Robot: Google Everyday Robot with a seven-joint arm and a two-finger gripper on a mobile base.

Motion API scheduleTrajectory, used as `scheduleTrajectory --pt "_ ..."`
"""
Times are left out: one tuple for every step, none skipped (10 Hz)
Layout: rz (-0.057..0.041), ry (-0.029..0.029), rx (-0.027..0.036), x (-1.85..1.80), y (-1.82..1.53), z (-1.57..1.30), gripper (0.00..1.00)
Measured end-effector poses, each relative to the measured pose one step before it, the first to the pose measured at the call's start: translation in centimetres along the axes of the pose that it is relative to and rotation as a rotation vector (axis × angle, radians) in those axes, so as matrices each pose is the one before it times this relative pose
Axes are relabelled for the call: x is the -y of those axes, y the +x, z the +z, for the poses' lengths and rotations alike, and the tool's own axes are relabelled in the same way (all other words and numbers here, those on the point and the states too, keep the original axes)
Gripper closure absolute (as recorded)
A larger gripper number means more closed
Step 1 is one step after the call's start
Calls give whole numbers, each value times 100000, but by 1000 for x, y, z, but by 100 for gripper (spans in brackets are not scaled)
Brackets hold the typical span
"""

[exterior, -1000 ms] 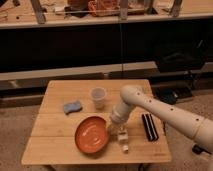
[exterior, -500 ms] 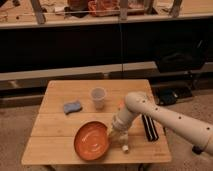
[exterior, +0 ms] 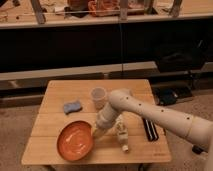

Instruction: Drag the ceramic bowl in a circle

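The ceramic bowl (exterior: 75, 141) is a wide, shallow orange-red dish. It is held above the wooden table (exterior: 60, 90) near the front left edge. My gripper (exterior: 98, 132) is at the end of the white arm, which reaches in from the right. It is low over the table and sits at the bowl's right rim, holding it. The bowl looks empty.
A translucent whitish cup (exterior: 98, 97) stands behind the gripper. A blue sponge (exterior: 73, 106) lies to the back left. A small white object (exterior: 122, 136) lies just right of the gripper. A black oblong item (exterior: 150, 129) lies at the right. The table's front edge is close to the bowl.
The bowl has been carried left and toward the table's front edge. The gripper has moved with it at its right rim. The arm has stretched further left.
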Motion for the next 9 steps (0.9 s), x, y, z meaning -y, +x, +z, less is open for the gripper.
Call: scheduleTrajectory --pt "-2656 -679 1561 2404 911 845 100" --pt "-893 -677 1154 1284 1085 440 100" --pt "-10 -642 1017 542 968 254 100" --pt "905 -580 1280 224 1432 207 100" --pt "888 -338 1150 -286 1424 -17 100" --pt "966 135 415 -546 765 -130 100" --pt "1518 241 342 -1151 490 -328 100" --pt "1317 508 -34 -1160 162 -369 100" --pt "2082 744 -248 -1977 -64 -731 100"
